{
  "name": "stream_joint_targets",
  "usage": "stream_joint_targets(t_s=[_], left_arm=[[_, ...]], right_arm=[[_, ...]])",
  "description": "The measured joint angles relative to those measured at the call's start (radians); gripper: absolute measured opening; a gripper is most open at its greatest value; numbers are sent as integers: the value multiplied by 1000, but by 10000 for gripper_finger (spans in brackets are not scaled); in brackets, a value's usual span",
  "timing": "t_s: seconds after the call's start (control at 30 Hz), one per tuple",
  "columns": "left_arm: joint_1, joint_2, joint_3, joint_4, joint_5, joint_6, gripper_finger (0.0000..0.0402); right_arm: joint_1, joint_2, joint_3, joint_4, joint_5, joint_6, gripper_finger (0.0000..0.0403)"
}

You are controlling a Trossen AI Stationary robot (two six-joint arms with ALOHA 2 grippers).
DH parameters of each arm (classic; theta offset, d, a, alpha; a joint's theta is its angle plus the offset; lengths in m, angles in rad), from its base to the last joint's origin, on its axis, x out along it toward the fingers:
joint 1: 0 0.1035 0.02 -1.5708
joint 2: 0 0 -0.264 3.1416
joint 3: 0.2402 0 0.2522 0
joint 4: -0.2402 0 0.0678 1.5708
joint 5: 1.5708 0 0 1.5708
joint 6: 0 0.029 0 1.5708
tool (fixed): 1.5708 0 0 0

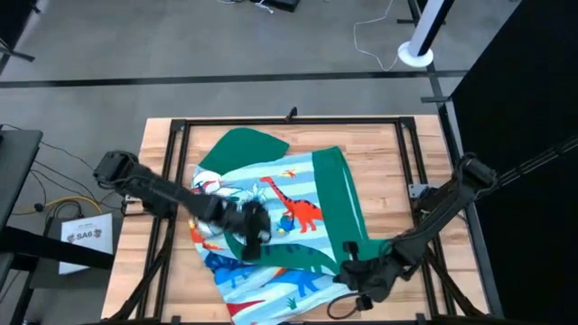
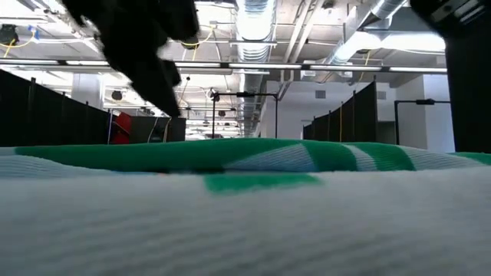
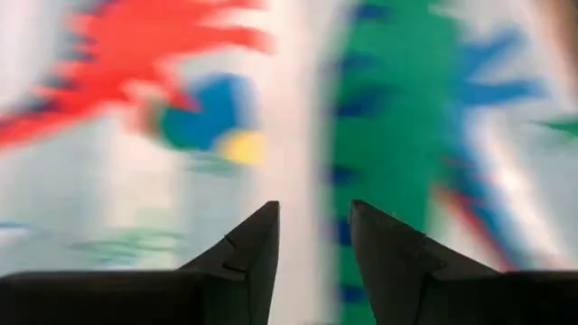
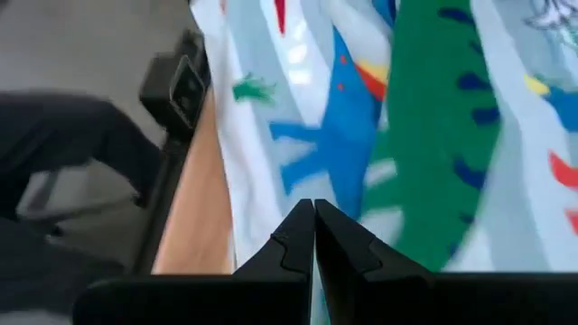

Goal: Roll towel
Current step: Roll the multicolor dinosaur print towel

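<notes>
Counter is wood slats; towel rumpled across its middle. Left hand over towel's centre, fingers slightly apart, empty. Right hand at towel's near-right edge, fingers pressed together.

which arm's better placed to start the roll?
Probably left. The left gripper is over the middle of the towel, fingers apart. The right gripper, shut, sits at the towel's near right edge.
</notes>
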Motion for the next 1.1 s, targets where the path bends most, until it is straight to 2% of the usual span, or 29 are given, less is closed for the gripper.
stream_joint_targets(t_s=[0.13,0.23,0.3,0.37,0.47,0.6,0.73,0.8,0.97,1.03,1.1], left_arm=[[214,0,0,2,-19,157,122],[363,0,0,31,-21,272,122],[461,12,0,28,-21,309,122],[553,19,-5,9,-22,312,122],[667,25,-43,-3,-29,291,122],[783,39,-103,-111,-26,218,122],[812,36,-183,-171,-73,78,121],[805,33,-219,-187,-102,-4,116],[756,9,-259,-212,-143,-146,96],[711,-19,-254,-189,-140,-132,89],[647,-48,-256,-81,-89,-79,84]], right_arm=[[-28,144,-10,119,-64,-44,0],[-40,231,-9,277,-162,-111,0],[-55,276,-5,325,-232,-87,0],[-64,314,-9,294,-275,-33,0],[-57,304,-2,184,-293,49,0],[0,232,-2,-99,-291,156,0],[74,122,-12,-414,-304,306,0],[111,58,-21,-507,-296,393,0],[177,-97,-80,-565,-152,565,0],[178,-152,-106,-522,-99,587,0],[170,-177,-129,-474,-38,586,0]])
